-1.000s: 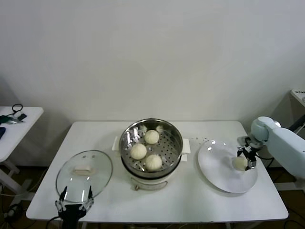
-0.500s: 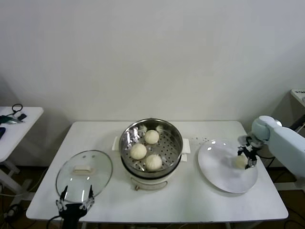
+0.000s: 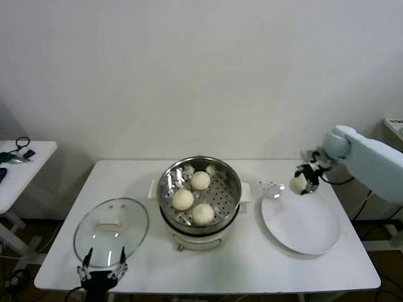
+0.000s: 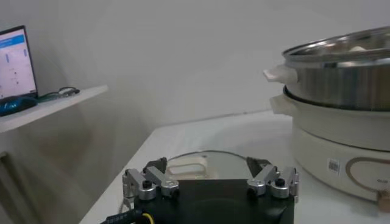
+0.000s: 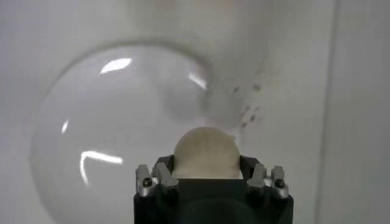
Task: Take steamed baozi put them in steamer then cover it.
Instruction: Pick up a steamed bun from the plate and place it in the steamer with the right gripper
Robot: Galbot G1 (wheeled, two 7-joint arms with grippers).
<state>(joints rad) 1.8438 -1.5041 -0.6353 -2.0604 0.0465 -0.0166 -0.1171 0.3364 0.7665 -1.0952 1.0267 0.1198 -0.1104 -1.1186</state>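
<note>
The steel steamer (image 3: 199,195) stands at the table's middle with three baozi (image 3: 183,199) on its perforated tray. My right gripper (image 3: 301,181) is shut on the fourth baozi (image 3: 298,184) and holds it in the air above the far left rim of the white plate (image 3: 301,222); the bun shows between the jaws in the right wrist view (image 5: 205,154). The glass cover (image 3: 111,230) with its cream handle lies flat on the table to the steamer's left. My left gripper (image 3: 101,269) is open and empty at the table's front edge, just in front of the cover (image 4: 201,163).
A side table (image 3: 19,163) with cables stands at the far left. The steamer's pot side (image 4: 341,79) rises close by in the left wrist view. A screen (image 4: 13,61) shows on a shelf there.
My right gripper has lifted the baozi off the plate and carried it up and leftward toward the steamer. The plate is now bare. The left arm has stayed put.
</note>
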